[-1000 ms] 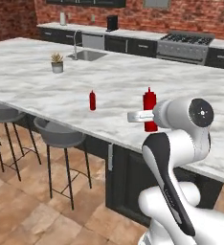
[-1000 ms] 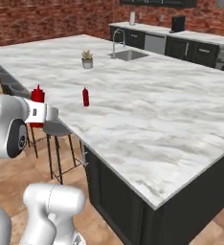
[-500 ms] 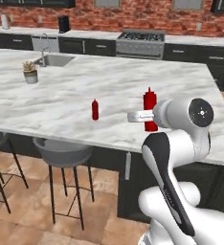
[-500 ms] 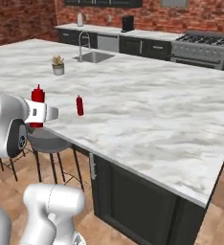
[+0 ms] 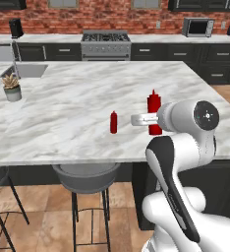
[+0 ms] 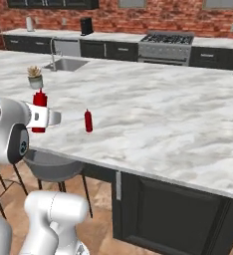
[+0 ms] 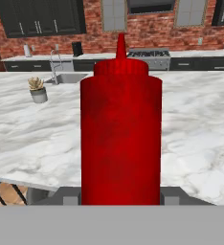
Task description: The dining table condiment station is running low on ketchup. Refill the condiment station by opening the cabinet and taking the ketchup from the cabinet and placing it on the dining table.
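Note:
My gripper point(image 5: 154, 119) is shut on an upright all-red ketchup point(image 5: 154, 109) bottle, held by its lower body. The same ketchup point(image 6: 39, 107) sits in the gripper point(image 6: 39, 118) in the right base view. In the hand view the ketchup point(image 7: 121, 139) stands close between the fingers. It hangs by the near edge of the white marble dining table point(image 5: 72, 96); I cannot tell whether it is over the top. A second, smaller-looking red bottle point(image 5: 113, 122) stands on the table point(image 6: 163, 107) just left of it. Black wall cabinets point(image 7: 42, 16) on the far brick wall are closed.
Grey stools point(image 5: 85, 177) stand under the table's near edge. A potted plant point(image 5: 11, 87) and a sink with faucet point(image 5: 23, 69) are on the table's left part. A stove point(image 5: 106, 42) and microwave point(image 5: 198, 27) line the far counter.
The whole scene has swung sideways in both base views, so the base has moved along the table. The ketchup stays in the shut gripper, and the arm keeps its pose.

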